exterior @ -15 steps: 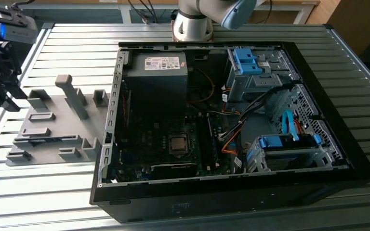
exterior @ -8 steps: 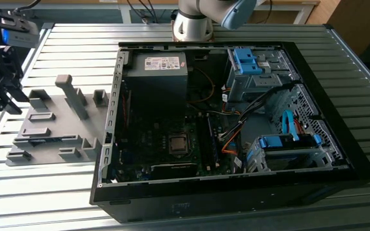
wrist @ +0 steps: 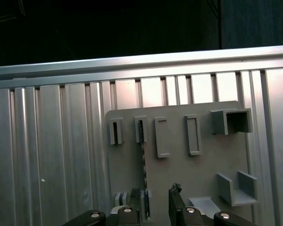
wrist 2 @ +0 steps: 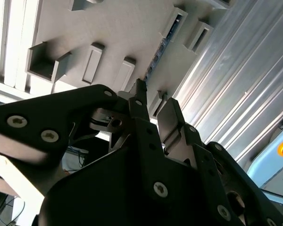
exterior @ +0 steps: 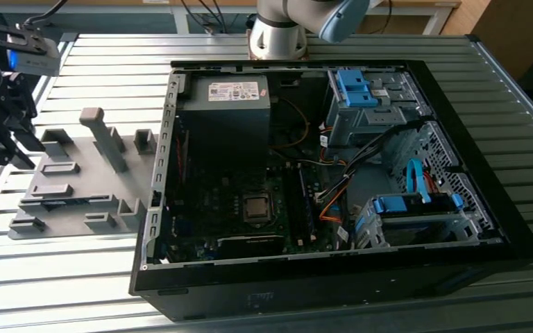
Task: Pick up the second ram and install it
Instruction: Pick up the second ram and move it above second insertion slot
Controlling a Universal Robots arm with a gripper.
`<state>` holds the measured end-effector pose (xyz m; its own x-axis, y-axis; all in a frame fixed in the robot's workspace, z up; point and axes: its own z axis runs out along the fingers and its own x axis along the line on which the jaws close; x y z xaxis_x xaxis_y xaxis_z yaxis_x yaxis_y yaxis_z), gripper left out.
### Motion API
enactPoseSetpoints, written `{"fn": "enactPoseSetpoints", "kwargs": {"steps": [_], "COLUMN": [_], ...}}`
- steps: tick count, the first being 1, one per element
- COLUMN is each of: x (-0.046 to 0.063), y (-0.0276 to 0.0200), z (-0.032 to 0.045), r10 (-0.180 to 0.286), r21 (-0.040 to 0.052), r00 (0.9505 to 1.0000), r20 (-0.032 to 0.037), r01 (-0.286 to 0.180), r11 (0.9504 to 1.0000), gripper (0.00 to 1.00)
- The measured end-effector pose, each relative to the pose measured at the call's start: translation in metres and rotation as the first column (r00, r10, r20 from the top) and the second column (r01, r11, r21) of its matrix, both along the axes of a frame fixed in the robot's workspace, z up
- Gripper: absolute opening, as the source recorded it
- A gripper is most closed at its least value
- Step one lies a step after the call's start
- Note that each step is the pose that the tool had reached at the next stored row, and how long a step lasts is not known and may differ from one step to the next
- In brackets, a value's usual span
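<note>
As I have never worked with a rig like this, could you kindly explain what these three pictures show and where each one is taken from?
This is a single robot arm ending in a two-fingered gripper. The exterior view comes from a camera off the arm. It shows a ribbed metal table with an open computer case lying on it. On the exterior view's left is a grey fixture plate with slotted blocks. The two wrist views come from cameras that ride on the arm and look past the fingers at that plate. In both wrist views a thin circuit-board stick, the second ram, stands on edge in the fixture's slots. The gripper hangs over the plate close to the ram, with its fingers apart and holding nothing.
</note>
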<state>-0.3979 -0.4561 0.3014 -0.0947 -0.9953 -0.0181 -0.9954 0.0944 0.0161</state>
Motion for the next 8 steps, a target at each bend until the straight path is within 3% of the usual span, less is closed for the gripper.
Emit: {"fn": "enactPoseSetpoints", "kwargs": {"steps": [8], "x": [-0.0002], "y": [-0.0004], "z": [-0.0020], "r10": [0.000], "r21": [0.0001], "r00": [1.0000], "r20": [0.0002], "r01": [0.000], "r11": [1.0000], "gripper": [0.37]}}
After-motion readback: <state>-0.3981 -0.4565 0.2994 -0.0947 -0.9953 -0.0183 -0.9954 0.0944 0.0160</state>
